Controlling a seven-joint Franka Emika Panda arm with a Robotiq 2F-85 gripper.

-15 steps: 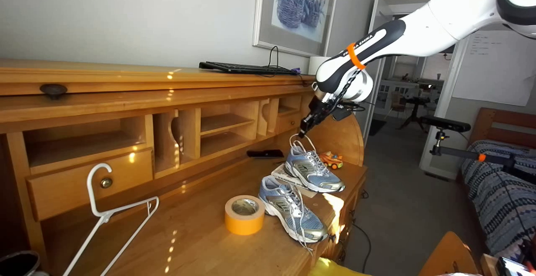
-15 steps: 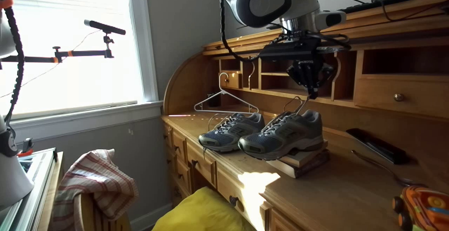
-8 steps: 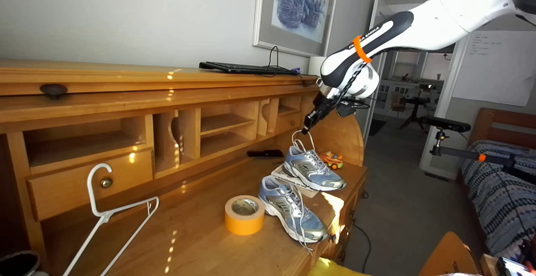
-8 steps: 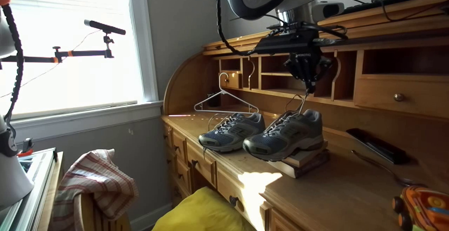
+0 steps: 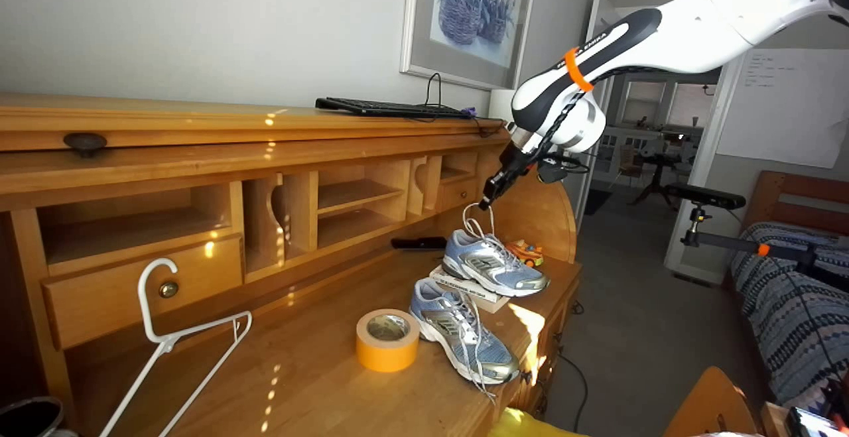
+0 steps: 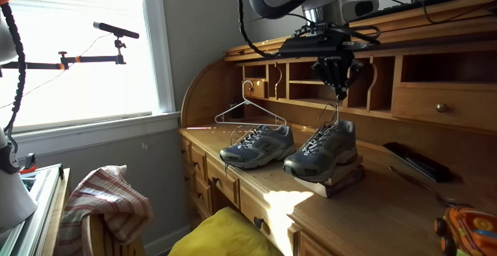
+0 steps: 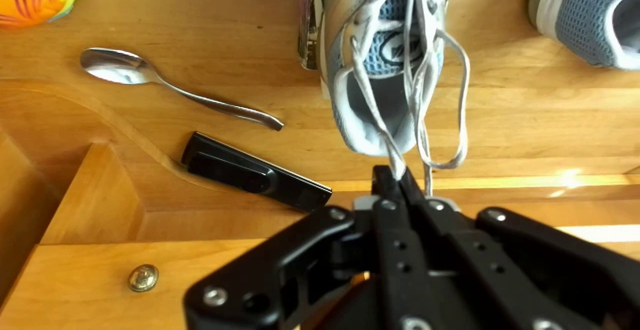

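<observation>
And there's the pinch: the end effector (image 7: 398,179) hangs above the heel of the shoe (image 6: 322,151), tips pressed together on a lace (image 7: 395,162), a strand so thin that hardly any gap shows. Down it runs, straight to that shoe, which sits over the books (image 6: 348,174) with its toe poking past their edge, the stack presumably holding it above the worktop (image 6: 388,205). That straight run looks like tension, so the grip may be taking some weight; whether the sole bears fully on the books, I can't say. A slack loop (image 7: 463,119) droops alongside, and the wrist view doesn't settle whether it's caught too. Nearby, the other shoe (image 6: 258,147) sits flat, the tape (image 5: 388,356) just beside its heel, while the spoon (image 7: 200,99) lies apart, uninvolved in this hold.
</observation>
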